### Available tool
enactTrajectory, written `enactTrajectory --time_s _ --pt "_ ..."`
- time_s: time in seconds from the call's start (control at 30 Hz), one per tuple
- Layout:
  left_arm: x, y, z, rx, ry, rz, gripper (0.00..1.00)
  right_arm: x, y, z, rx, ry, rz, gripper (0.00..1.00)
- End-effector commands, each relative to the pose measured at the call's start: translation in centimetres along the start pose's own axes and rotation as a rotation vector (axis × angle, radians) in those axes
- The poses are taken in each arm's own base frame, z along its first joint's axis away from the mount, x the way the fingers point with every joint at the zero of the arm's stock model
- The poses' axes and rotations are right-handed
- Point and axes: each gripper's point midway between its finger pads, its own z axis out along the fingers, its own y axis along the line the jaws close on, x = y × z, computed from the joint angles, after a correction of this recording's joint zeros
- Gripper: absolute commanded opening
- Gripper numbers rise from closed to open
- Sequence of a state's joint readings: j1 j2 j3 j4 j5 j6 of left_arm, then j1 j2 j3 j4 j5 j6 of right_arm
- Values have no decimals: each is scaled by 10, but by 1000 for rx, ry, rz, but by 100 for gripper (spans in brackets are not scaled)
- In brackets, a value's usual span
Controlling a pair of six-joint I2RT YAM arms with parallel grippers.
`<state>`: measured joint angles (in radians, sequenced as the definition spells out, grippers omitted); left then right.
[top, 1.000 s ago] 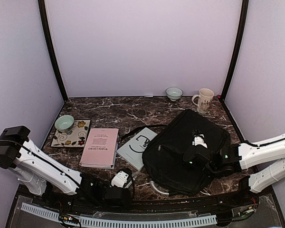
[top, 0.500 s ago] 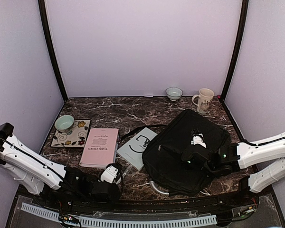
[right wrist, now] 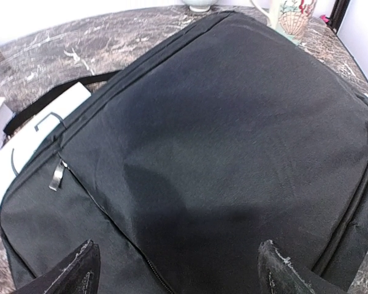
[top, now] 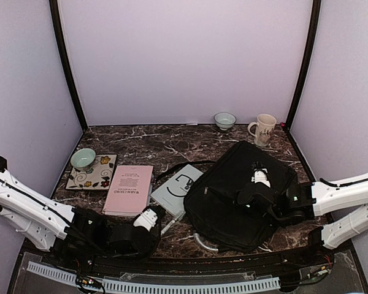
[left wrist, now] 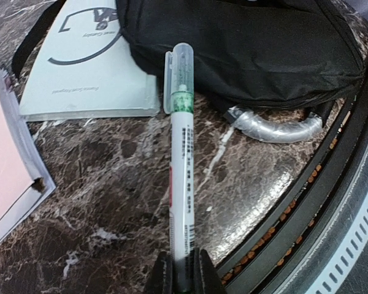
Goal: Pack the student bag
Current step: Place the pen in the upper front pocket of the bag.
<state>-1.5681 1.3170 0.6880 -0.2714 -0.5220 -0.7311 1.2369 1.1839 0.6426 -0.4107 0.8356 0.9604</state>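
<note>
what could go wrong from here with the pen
1. The left gripper grips the pen only at its tail end, so it may swing or slip when carried.
2. The bag looks unzipped, but its opening lies flat, so the pen may have no easy way in.
3. The right gripper hangs open over the bag and could snag fabric.

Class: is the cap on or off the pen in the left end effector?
On. On the pen, a clear clipped cap covers the green tip, opposite the left end effector.
</note>
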Motion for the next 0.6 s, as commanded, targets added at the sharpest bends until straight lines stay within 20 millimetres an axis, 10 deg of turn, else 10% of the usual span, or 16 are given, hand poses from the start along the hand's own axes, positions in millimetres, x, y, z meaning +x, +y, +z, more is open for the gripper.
enactTrajectory --time_s 0.0,0.57 --pt "-14 -33 7 76 1 78 0 -9 -9 -7 11 -46 52 89" --pt "-75 -82 97 23 42 87 0 -8 -20 -16 -50 -66 94 88"
